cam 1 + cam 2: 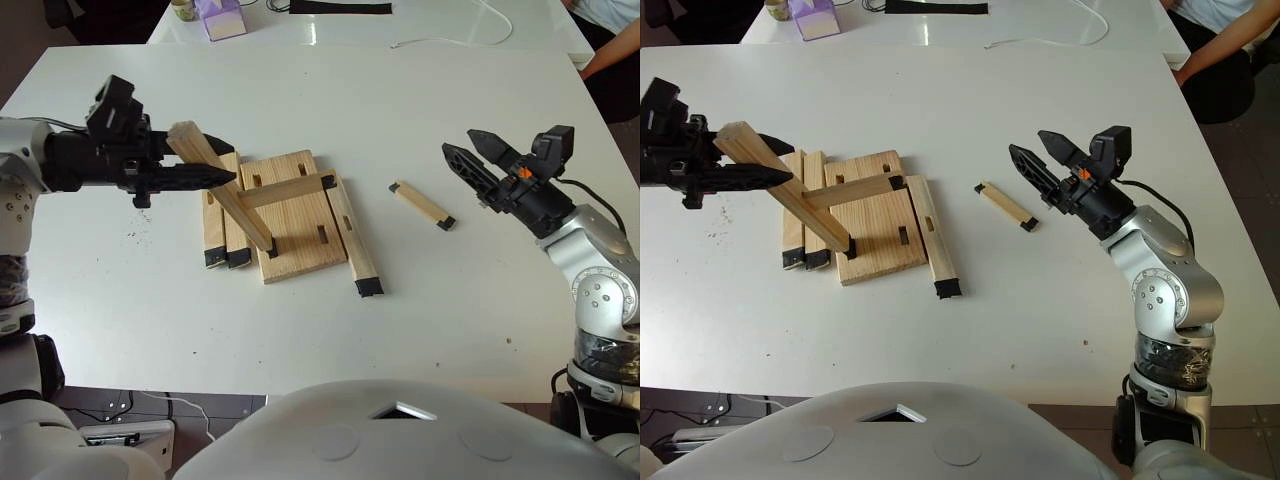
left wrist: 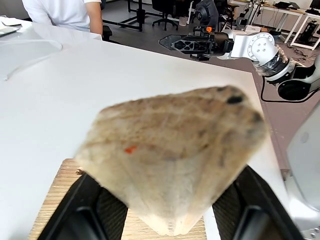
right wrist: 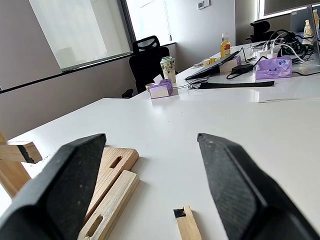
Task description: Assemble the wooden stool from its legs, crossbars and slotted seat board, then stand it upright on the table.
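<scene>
The left gripper (image 1: 226, 166) is clamped around the upper part of a tilted leg (image 1: 245, 215). The leg's black-capped lower end rests on the seat board (image 1: 300, 225) near its front left corner (whether it sits in a slot cannot be told). A crossbar (image 1: 290, 188) juts out above the board, one end meeting that leg. Two spare legs (image 1: 213, 230) lie flat against the board's left edge, and another leg (image 1: 357, 245) lies along its right. A short crossbar (image 1: 422, 204) lies apart on the table (image 1: 400, 90). The right gripper (image 1: 460, 142) hovers just beyond it, fingers spread wide, holding nothing.
</scene>
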Robot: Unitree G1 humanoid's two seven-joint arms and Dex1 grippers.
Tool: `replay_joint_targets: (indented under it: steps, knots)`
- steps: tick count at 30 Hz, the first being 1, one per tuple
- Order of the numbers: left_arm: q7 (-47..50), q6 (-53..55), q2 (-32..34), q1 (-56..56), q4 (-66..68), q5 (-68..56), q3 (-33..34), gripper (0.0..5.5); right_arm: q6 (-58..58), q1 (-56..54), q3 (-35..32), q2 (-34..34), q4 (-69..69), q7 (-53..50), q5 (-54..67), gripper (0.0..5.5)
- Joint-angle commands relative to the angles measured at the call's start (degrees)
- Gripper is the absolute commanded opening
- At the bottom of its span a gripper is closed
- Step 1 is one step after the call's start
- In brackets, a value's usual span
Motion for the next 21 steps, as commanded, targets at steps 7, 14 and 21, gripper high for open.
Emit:
replay_joint_targets:
  steps: [7,14,21]
  knots:
    - [-0.05,-4.69,-0.88,2.66,0.12,5.46,-2.14,2.04,1.91,-0.88,1.71,-0.01,0.34,-0.38,0.82,3.39]
    - [9.43,-9.47,-2.70,23.67,-15.23,7.97,3.44,2.04,2.08,1.28,1.82,1.43,-1.90,-1.75,1.65,3.39]
    - [13.81,-15.75,-5.17,30.01,-14.75,13.40,-4.79,2.04,3.63,-0.06,4.78,3.11,-1.00,-2.59,1.59,3.39]
